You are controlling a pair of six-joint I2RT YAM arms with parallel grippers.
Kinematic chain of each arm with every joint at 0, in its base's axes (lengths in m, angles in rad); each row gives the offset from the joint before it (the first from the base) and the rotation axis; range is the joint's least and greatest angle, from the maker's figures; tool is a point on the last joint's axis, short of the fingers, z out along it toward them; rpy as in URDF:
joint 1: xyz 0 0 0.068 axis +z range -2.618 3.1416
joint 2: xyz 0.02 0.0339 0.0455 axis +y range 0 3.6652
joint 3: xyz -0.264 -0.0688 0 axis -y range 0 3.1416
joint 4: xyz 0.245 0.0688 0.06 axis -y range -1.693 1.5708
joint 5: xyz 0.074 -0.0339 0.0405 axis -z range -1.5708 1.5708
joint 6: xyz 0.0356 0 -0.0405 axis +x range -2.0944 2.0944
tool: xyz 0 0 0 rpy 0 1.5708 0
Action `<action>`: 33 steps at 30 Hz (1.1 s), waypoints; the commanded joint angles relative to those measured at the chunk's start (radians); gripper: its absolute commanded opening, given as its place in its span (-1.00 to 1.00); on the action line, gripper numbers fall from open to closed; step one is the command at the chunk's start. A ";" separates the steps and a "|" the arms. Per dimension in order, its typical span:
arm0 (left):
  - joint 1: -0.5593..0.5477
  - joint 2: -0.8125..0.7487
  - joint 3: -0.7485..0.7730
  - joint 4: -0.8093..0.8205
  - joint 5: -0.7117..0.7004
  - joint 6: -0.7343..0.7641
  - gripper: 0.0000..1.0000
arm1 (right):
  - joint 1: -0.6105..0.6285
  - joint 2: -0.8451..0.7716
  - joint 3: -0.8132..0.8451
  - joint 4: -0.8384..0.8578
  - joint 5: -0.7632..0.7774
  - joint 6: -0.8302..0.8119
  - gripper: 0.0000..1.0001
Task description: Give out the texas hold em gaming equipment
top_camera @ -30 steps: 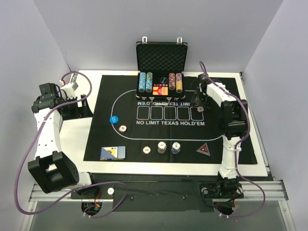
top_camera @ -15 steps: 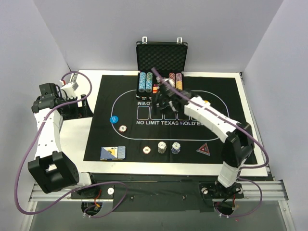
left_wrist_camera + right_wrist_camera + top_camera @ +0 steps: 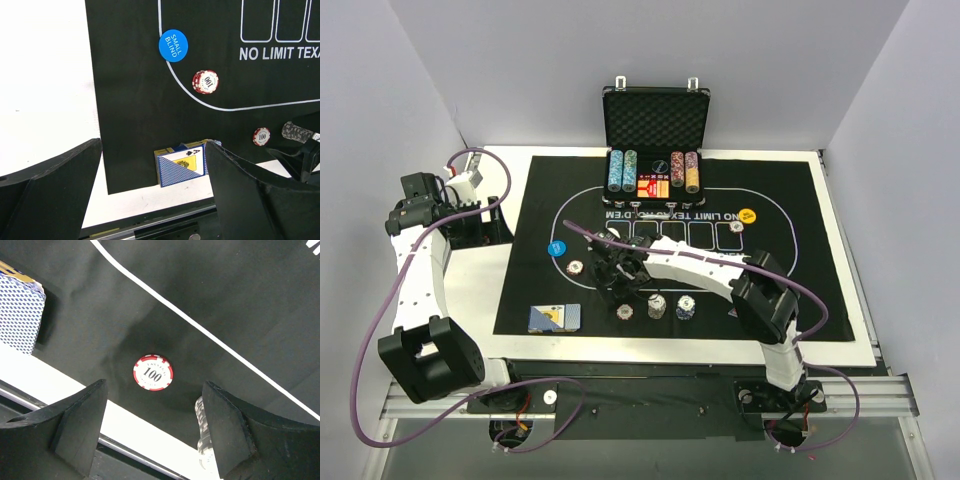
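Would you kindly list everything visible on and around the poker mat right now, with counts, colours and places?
black foam-lined case: one, open, at the mat's far edge, four chip columns inside.
black printed mat: one, white lettering, under everything.
round blue disc: one, mat's left side.
round yellow disc: one, mat's right side.
short red-and-white chip stack: one, just near of the blue disc.
single red-and-white chip: one, marked 100, near edge.
white chip stack: one, near edge.
blue chip stack: one, beside the white stack.
blue-backed card deck: one, mat's near-left corner.
left gripper: open, left of the mat.
right gripper: open, above the single chip.
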 commanded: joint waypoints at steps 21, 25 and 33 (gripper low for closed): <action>0.007 -0.024 0.058 -0.004 0.001 0.005 0.91 | 0.032 0.092 -0.066 0.015 -0.038 -0.007 0.28; 0.008 -0.021 0.057 -0.002 -0.001 0.002 0.91 | 0.036 0.101 -0.077 0.019 -0.047 -0.005 0.22; 0.010 -0.024 0.050 0.004 -0.008 0.002 0.91 | 0.053 0.095 -0.101 0.005 -0.029 -0.015 0.06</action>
